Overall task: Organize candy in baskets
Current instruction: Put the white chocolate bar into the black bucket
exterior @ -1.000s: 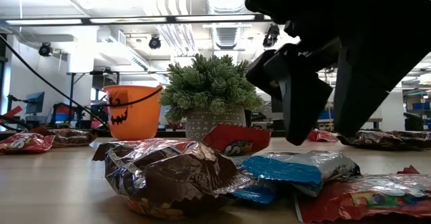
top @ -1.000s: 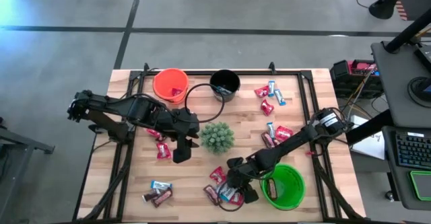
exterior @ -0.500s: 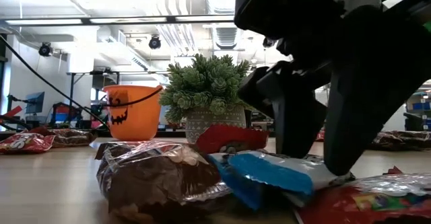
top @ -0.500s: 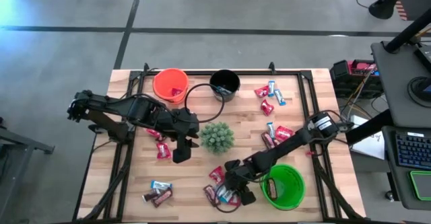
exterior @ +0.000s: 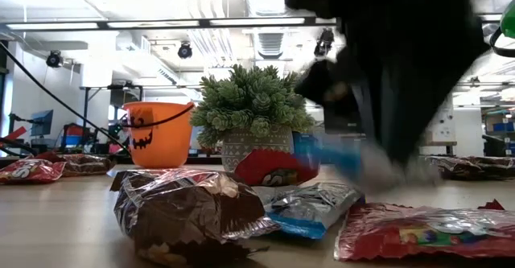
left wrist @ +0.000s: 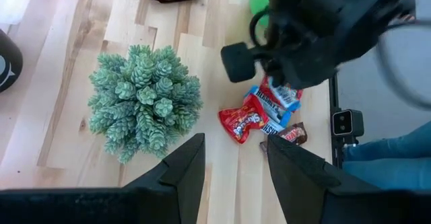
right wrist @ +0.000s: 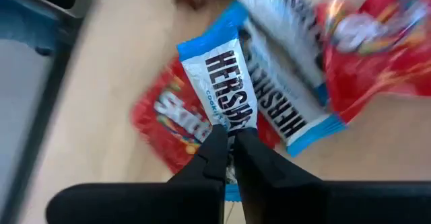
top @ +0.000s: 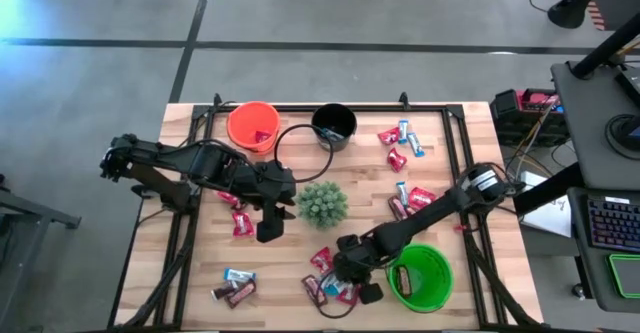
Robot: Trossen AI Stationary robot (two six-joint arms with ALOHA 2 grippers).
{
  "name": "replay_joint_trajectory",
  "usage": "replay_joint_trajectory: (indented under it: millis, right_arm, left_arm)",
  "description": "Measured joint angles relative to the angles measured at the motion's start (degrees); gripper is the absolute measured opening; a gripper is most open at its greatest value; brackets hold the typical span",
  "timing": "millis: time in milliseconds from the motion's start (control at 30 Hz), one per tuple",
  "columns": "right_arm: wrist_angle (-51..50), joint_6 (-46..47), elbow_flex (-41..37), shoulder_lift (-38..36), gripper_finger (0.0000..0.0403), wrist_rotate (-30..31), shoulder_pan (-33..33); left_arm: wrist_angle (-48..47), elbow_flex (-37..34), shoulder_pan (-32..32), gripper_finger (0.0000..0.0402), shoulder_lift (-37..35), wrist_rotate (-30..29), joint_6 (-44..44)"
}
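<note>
Bright ceiling lights (exterior: 241,22); right pincer (exterior: 378,131) motion-blurred in low view

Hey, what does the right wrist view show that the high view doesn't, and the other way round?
Only the right wrist view shows the right pincer pinching a blue-and-silver candy bar, with another one and red candy below. Only the high view shows the orange basket, black basket, green basket, plant and waiting left pincer beside the plant. Both show the candy pile near the table's front edge.
</note>
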Motion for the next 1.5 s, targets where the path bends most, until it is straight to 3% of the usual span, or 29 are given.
replay_joint_trajectory:
  millis: [167,333,567,1100,1500]
  right_arm:
    - [-2.7,0.0,1.6,-3.4,0.0009,1.0,-0.1]
    - [-6.8,0.5,2.8,-6.7,0.0009,6.4,-1.1]
    - [-9.9,0.9,4.2,-10.4,0.0009,6.5,-5.2]
    - [-11.5,-4.4,4.8,-19.1,0.0009,6.5,-25.0]
    - [-6.8,-6.1,4.8,-21.2,0.0009,6.4,-41.0]
  left_arm:
    - [-0.5,0.0,0.0,0.0142,0.0,0.0,-0.3]
    - [-1.4,0.0,0.0,0.0142,-0.1,1.3,-0.4]
    - [-2.2,0.0,0.0,0.0142,-1.2,1.5,0.5]
    - [-8.1,0.0,0.1,0.0142,-3.8,1.1,5.5]
    - [-9.5,0.0,0.1,0.0142,-3.9,1.0,6.2]
